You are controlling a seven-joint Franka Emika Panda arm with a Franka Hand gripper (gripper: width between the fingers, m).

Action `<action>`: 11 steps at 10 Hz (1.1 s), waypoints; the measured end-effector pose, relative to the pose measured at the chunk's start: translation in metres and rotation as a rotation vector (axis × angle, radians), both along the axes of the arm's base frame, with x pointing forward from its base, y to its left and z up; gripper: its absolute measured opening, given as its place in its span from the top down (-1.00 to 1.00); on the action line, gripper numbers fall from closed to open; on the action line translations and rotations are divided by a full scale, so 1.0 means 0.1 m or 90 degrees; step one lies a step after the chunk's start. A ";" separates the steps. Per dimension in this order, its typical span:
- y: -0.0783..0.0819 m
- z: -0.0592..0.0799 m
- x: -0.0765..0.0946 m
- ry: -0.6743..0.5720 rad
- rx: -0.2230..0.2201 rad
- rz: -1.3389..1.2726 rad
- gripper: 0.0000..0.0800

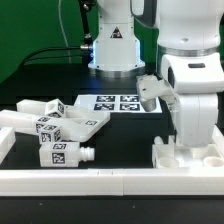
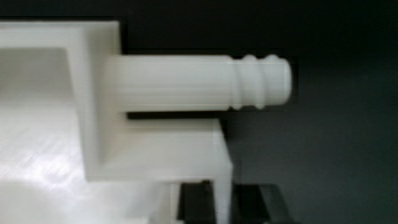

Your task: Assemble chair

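The gripper (image 2: 224,200) is closed tight. Its two dark fingertips almost meet, and I see a thin white wall held between them. It stands right at the edge of a white chair piece (image 2: 71,110), holding it by this wall. A round peg (image 2: 196,85) with a ribbed end comes out of this piece, close to the fingertips but not between them.

In the exterior view, what seems to be the same piece (image 1: 168,153) lies under the arm, next to the white rail (image 1: 90,182). The other loose chair parts (image 1: 55,128) lie in a heap well apart from the gripper. The marker board (image 1: 115,103) is also away from it.

I judge that the task is at an early step, because no parts look joined. Closed fingers at the edge suggest a grip on the piece to put it into place. The next move calls for opening the fingers first, and then for bringing a matching part in line with the peg.

The long axis of the peg seems to lie level with the table. It runs in the same direction in which the fingers open and close, and the ribbed end points away from its block. To grasp around the peg, the wrist would probably need a quarter turn.
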State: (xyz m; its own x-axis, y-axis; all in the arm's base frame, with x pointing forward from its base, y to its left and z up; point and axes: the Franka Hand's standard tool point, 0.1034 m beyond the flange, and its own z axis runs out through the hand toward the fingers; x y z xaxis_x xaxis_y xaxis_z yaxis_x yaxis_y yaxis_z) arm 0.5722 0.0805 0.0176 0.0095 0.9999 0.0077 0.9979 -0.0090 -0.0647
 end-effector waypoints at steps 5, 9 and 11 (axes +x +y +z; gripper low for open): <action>-0.01 0.09 0.01 -0.002 -0.005 -0.035 0.14; 0.02 0.45 -0.01 -0.030 -0.016 -0.153 -0.61; 0.02 0.43 -0.02 -0.027 -0.017 -0.191 -0.62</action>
